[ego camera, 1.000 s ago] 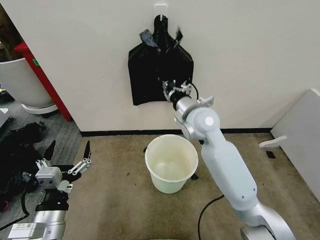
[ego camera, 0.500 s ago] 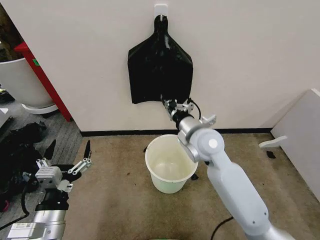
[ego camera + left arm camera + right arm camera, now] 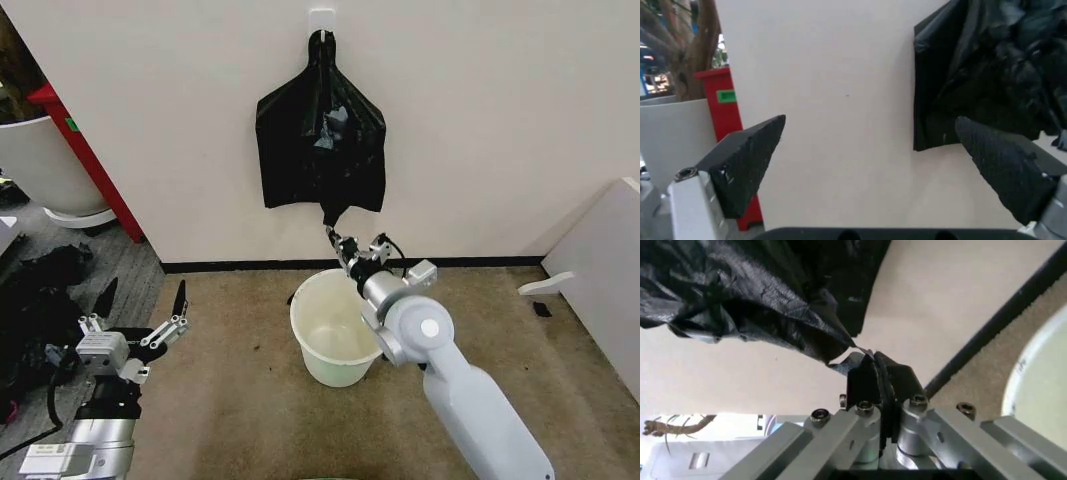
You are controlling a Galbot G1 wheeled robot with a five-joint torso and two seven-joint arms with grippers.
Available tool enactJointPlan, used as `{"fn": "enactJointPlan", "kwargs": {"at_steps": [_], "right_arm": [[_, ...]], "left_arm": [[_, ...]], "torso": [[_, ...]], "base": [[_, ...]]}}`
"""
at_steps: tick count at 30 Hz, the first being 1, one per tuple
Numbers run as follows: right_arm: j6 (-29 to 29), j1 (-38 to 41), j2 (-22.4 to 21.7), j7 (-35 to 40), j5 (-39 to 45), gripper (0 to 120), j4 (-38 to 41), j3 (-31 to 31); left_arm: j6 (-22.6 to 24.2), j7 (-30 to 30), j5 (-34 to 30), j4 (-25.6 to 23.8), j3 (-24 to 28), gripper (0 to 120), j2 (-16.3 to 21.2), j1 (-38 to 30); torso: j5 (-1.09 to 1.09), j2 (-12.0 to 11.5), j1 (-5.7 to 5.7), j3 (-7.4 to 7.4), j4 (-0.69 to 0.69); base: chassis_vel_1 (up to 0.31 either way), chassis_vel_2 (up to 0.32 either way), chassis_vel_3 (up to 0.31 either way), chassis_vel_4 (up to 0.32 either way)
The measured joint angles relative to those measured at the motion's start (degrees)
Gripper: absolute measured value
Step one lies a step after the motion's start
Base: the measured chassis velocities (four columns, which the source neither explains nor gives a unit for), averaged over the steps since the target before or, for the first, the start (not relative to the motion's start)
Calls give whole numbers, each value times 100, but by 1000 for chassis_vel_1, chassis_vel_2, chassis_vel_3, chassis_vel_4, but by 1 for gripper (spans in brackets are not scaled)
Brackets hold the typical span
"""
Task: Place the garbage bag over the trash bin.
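The left end effector (image 3: 140, 312) hovered released over the floor (image 3: 230, 400) near the robot, idle. The bin (image 3: 338, 342) stood on the floor close to the wall (image 3: 500, 120). Just beyond its far rim, the right end effector (image 3: 334, 236) was clenched on the bottom edge of the bag (image 3: 320, 145), which hung from a wall hook (image 3: 321, 17).

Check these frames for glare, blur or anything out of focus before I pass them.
Head view: even light, sharp; the bag shows small glossy highlights, the bin is clear. Left wrist view: the left gripper fingers look fairly sharp, the wall and bag softer. Right wrist view: the right gripper, shut on the bag's corner, is fairly sharp; crinkles catch light, and the bin rim at the edge is blurred.
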Motion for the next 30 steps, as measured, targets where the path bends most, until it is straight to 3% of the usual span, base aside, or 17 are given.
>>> {"fn": "enactJointPlan", "kwargs": {"at_steps": [4,8,14,18,19,24,27,30], "right_arm": [[-1,-77,32,-12,-72,0,28,-21],[-4,-194,50,-41,-212,0,57,-59],[-10,-100,69,-81,-346,0,-3,-136],[-22,-38,56,-135,-434,0,-55,-179],[-22,-38,56,-135,-434,0,-55,-179],[-50,-7,109,-194,-523,0,-168,-268],[-59,5,121,-200,-540,0,-199,-292],[-77,40,111,-224,-578,0,-236,-314]], "left_arm": [[136,78,-54,-16,33,100,124,-61],[555,106,-469,-148,68,100,386,-186],[1412,-76,-1735,-288,164,100,1295,-721],[2030,-343,-3037,-189,256,100,2424,-1737],[2030,-343,-3037,-189,256,100,2424,-1737],[2431,-640,-4093,226,581,100,3179,-3072],[2544,-705,-4327,454,967,100,3314,-3619],[2704,-929,-4713,864,1881,100,3398,-4754]], "torso": [[-1,0,0,0,0],[-1,0,0,0,1],[-2,0,0,0,1],[-1,0,1,1,0],[-1,0,1,1,0],[0,-1,1,1,1],[0,-1,1,1,2],[3,-1,1,1,-1]], "base": [[0,0,0,0],[0,0,0,0],[0,0,0,0],[0,0,0,0],[0,0,0,0],[0,0,0,0],[0,0,0,0],[0,0,0,0]]}}
